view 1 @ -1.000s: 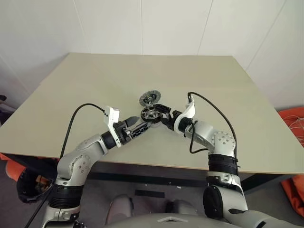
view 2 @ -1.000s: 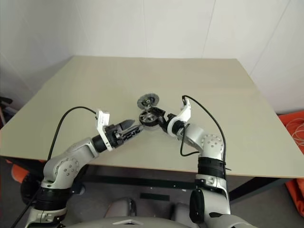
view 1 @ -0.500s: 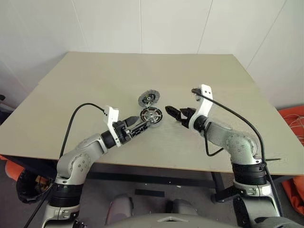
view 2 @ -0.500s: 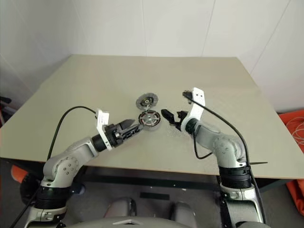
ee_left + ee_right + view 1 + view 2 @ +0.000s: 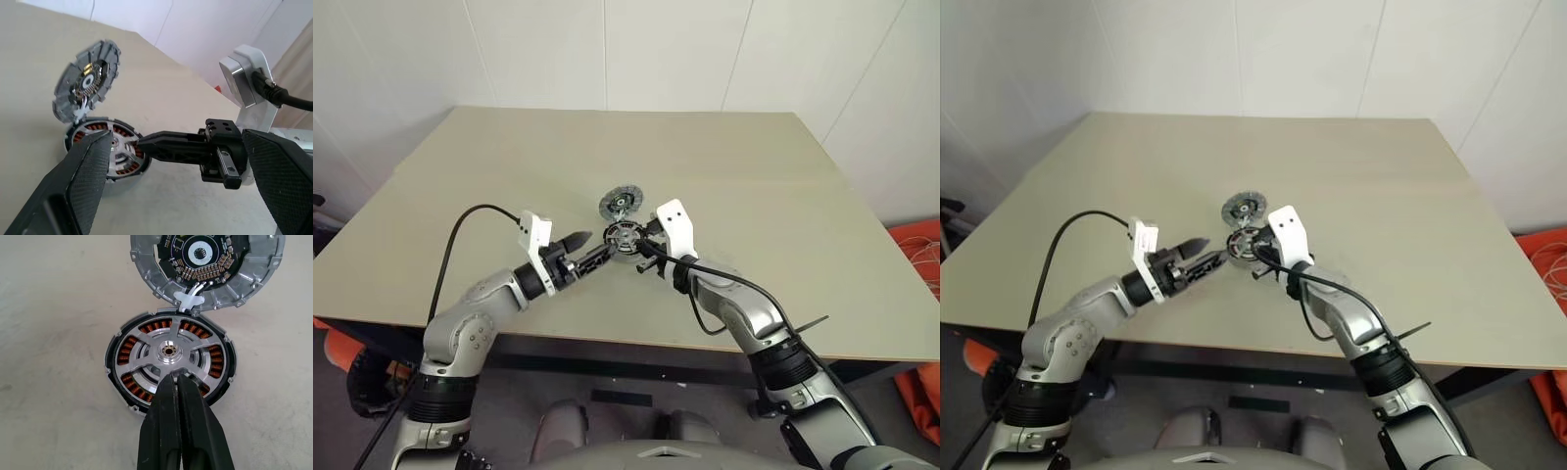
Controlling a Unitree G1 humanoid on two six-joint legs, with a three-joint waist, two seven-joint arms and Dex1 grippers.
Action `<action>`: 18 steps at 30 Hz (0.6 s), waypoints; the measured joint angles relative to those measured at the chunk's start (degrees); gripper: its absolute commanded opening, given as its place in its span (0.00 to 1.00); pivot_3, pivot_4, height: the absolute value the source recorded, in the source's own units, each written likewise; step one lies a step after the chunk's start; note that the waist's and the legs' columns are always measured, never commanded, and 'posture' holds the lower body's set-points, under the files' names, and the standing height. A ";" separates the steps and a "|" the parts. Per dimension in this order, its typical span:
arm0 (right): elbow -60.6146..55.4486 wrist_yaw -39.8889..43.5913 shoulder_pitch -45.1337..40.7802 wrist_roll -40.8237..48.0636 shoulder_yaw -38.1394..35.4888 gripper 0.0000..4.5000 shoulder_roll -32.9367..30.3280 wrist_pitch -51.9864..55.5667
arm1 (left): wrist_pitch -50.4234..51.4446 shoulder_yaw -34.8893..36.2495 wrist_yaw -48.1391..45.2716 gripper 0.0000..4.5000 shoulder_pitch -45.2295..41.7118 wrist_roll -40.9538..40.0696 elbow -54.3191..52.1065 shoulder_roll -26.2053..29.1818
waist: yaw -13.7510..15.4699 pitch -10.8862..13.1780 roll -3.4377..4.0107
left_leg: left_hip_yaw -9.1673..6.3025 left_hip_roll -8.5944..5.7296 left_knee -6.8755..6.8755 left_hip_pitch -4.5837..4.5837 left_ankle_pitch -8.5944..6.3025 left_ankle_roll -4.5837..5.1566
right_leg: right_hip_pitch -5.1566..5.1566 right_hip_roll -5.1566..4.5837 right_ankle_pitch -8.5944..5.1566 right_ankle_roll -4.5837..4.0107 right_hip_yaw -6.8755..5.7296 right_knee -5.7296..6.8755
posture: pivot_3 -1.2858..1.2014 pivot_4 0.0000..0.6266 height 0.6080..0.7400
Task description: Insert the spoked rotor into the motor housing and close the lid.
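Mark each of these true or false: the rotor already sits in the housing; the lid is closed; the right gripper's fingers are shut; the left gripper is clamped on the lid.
1. The spoked rotor sits in the motor housing. True.
2. The lid is closed. False: it stands open, hinged back from the housing's rim.
3. The right gripper is shut. True: fingers pressed together over the rotor's edge.
4. The left gripper is clamped on the lid. False: its fingers are spread wide, holding nothing.
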 measured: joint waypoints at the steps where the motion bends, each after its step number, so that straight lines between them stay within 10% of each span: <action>1: 0.58 0.39 -0.25 -0.66 -0.05 0.00 0.35 -0.23 | -0.50 0.06 -0.04 1.00 -0.25 0.32 0.00 0.33 | -0.03 0.00 0.00 | 0.00 0.00 0.00 0.00 0.00 0.00 | 0.00 0.00 0.00 -0.01 0.00 0.00 | 0.52 0.00 1.00; 18: 8.06 4.41 -3.74 -9.12 -2.35 0.00 5.12 -4.60 | -15.45 -10.44 -4.01 1.00 7.86 14.29 2.10 0.24 | -0.28 0.01 -0.01 | 0.08 0.01 0.04 0.13 -0.11 0.18 | 0.07 0.00 0.04 -0.10 0.14 -0.01 | 0.52 0.00 1.00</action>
